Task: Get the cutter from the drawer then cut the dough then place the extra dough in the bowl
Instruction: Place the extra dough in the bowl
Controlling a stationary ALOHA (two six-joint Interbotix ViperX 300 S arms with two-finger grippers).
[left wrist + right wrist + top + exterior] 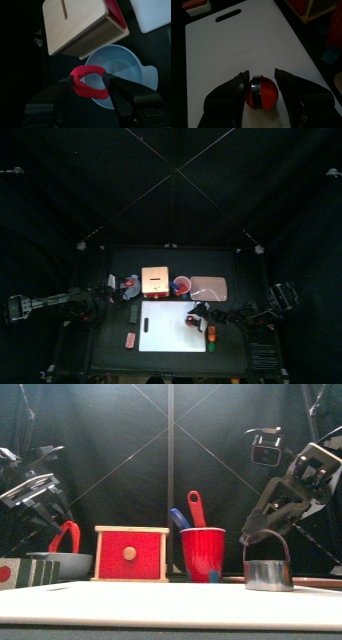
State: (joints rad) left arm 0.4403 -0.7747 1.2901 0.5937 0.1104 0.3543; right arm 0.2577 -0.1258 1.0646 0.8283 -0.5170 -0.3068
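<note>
Fingers (63, 89) of the left gripper (91, 83) are pressed together on the dough ring (87, 93), a soft red loop that sags a little out of round. It hangs over the bowl (123, 60), which is blue-grey, smooth and round (whether ring and bowl touch I cannot tell).

The right gripper (262, 81) has its fingers wide open over the cutter (269, 574), on either side of the flat metal arch of its handle. The cutter is a short band of shiny metal set down at the white cutting board (238, 45), and a flat red dough disc (266, 96) fills it.

Between the two arms stands the wooden box (131, 554), pale and square with a red drawer front. Just beside it is the red cup (203, 556), holding a blue knife (178, 517) and a red knife (195, 504). Behind the board lies the pink tray (210, 286). At the board's left end sits the sushi roll (34, 571), made of dark green blocks.
</note>
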